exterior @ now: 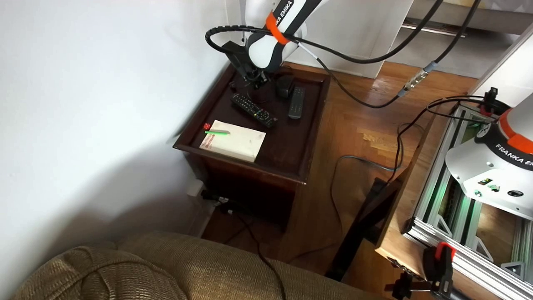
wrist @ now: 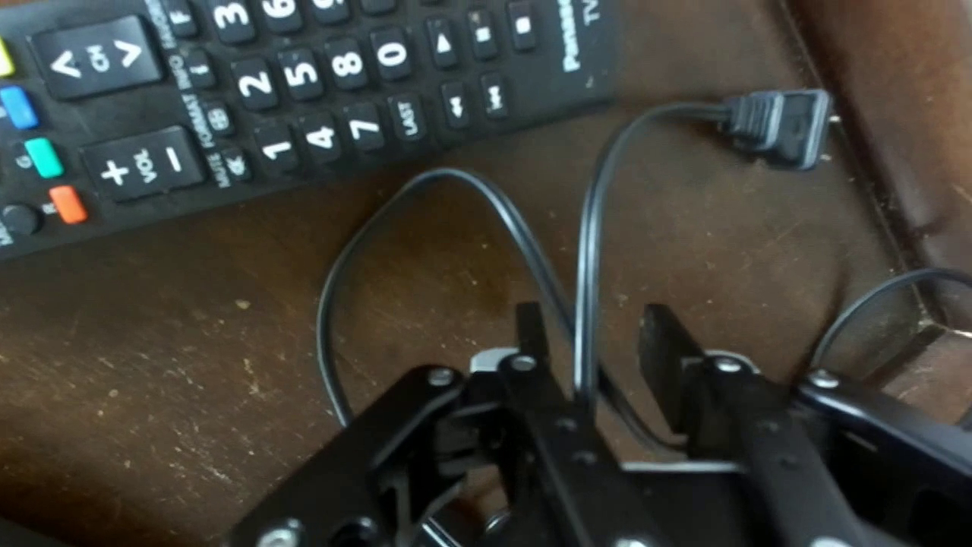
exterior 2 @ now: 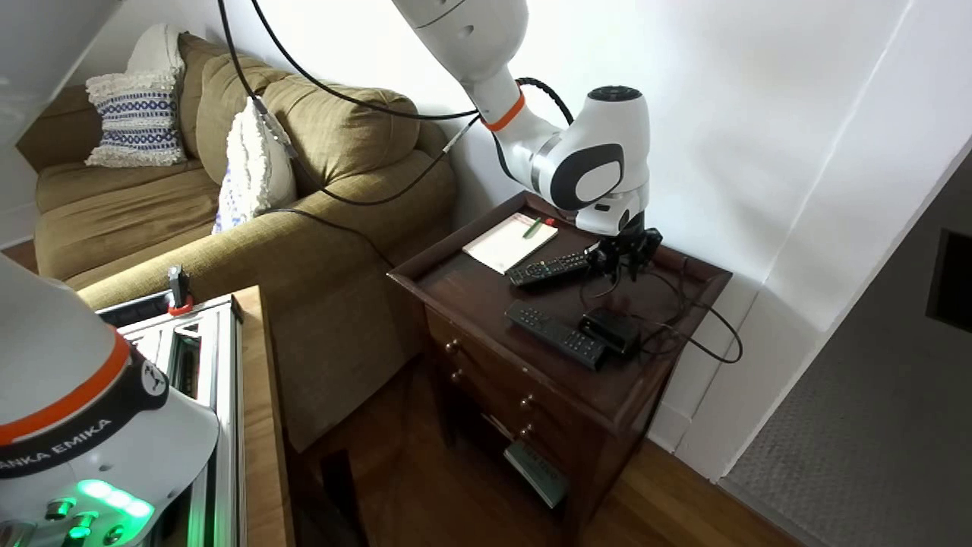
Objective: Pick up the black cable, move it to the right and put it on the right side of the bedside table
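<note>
White robot arm point(exterior 2: 607, 137) bent over a dark reddish-brown wooden side table point(exterior 2: 456, 285) with a raised rim. Its black hand point(wrist: 592, 327) is low over the top, fingers point(wrist: 668, 357) spread apart, and strands of the thin black cable point(wrist: 591, 228) show in the gap between them. The cable lies in loops on the side table, its plug point(wrist: 782, 128) just beside the rim. A Panasonic remote point(wrist: 304, 114) lies next to the loop. In an exterior view, a second remote point(exterior 2: 554, 334) sits beside a black box point(exterior 2: 611, 330), and dark cord point(exterior 2: 741, 349) curls past the rim; whether it belongs to the same cable is unclear. A green pen point(exterior: 217, 133) lies on a pale pad point(exterior: 237, 143).
</note>
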Available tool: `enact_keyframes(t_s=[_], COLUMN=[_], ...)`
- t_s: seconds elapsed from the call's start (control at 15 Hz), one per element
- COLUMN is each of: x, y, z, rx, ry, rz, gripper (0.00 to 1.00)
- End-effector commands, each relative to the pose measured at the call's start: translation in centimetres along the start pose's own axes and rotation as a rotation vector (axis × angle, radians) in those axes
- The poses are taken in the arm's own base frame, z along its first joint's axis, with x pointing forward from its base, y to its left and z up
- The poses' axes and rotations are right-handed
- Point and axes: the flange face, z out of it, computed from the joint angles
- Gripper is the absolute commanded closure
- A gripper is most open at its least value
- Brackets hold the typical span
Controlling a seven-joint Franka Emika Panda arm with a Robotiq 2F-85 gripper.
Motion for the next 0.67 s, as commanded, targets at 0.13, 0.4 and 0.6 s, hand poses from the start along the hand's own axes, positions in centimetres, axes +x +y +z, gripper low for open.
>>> enact_keyframes(t_s=[0.13, 0.4, 0.6], x=[-0.4, -0.8, -2.1], y=[-0.8, -1.3, -0.3], z=[-3.1, -6.2, -8.5], rx=[0.025, 0.040, 0.031], ry=[-0.037, -0.070, -0.128], rz=[-0.091, -0.161, -0.283], gripper=[0.16, 0.00, 0.00])
